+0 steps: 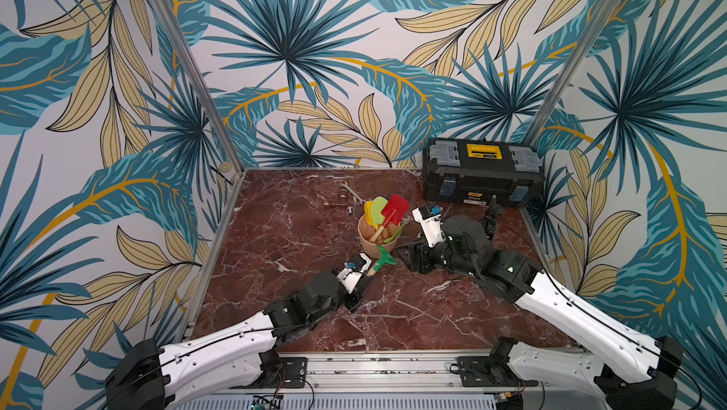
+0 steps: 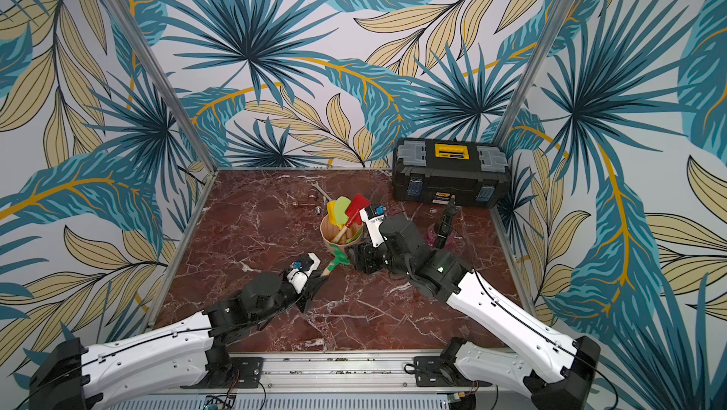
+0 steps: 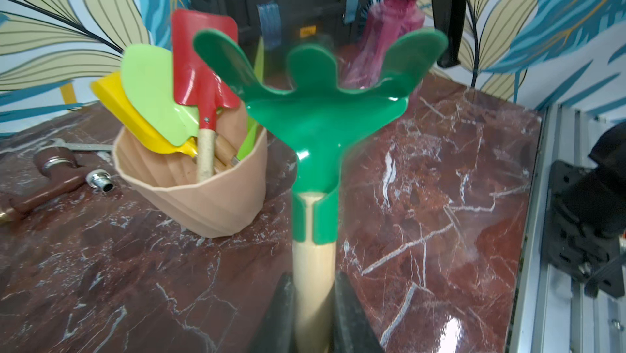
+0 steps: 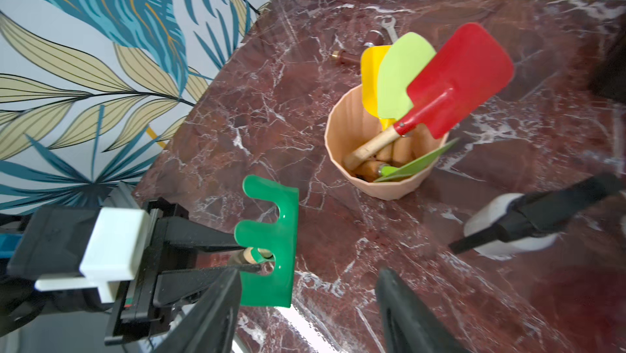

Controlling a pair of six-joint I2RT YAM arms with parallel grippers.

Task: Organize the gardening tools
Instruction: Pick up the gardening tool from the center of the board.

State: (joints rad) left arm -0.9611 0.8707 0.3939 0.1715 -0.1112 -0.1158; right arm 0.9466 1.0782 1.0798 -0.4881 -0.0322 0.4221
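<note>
Marble tabletop (image 1: pixel 299 231): left gripper (image 3: pixel 311 287) clamps the rake (image 3: pixel 318 121) handle; right gripper (image 4: pixel 308 276) jaws stand apart, empty. Lower the rake handle-first into the pot (image 3: pixel 203 205), avoiding the red spade (image 3: pixel 203 60).

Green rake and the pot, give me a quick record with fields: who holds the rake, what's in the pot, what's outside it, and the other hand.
rake: green rake, handle gripped by left hand, outside the pot
pot: peach pot, upright on the table
in pot: red spade, yellow spade, light green spade, second green spade
outside pot: pink sprayer, standing near the toolbox
right hand: open, empty
</note>
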